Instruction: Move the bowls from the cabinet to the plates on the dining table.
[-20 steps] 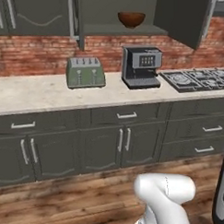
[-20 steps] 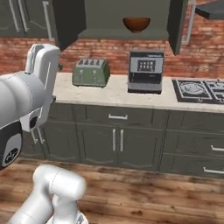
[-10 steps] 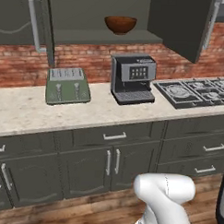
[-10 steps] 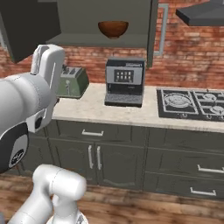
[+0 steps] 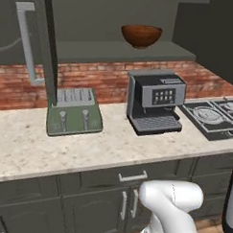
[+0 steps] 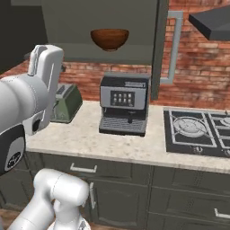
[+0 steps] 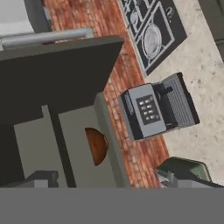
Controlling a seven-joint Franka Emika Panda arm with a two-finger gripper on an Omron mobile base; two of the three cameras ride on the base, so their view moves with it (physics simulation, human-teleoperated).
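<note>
Gripper (image 7: 105, 181) fingers stand wide apart with nothing between them; the two dark fingertips (image 7: 41, 178) rise at the bottom edge of the hand view, one to each side of the frame. The hand camera is rolled, so the kitchen appears turned on its side.

Directly ahead of the gripper, between the two fingertips and well apart from them, the reddish-brown bowl (image 7: 96, 145) sits on the inner shelf (image 7: 109, 144) of the open cabinet (image 7: 52, 127). In the base views the same bowl (image 5: 141, 35) stands upright on the shelf (image 5: 121, 50), above the counter and clear of the cabinet walls.

Beyond the bowl and below its shelf, the coffee machine (image 5: 155, 101) stands on the beige speckled counter (image 5: 88, 146) against the brick wall (image 5: 105, 77). To one side of the coffee machine the green toaster (image 5: 74, 112) rests on the counter; to the other side lies the gas hob (image 6: 197, 130).

One cabinet door (image 5: 47, 43) with a long silver bar handle (image 5: 26, 42) hangs open in front of the toaster. The opposite door (image 6: 159, 45) hangs open beside the coffee machine.
</note>
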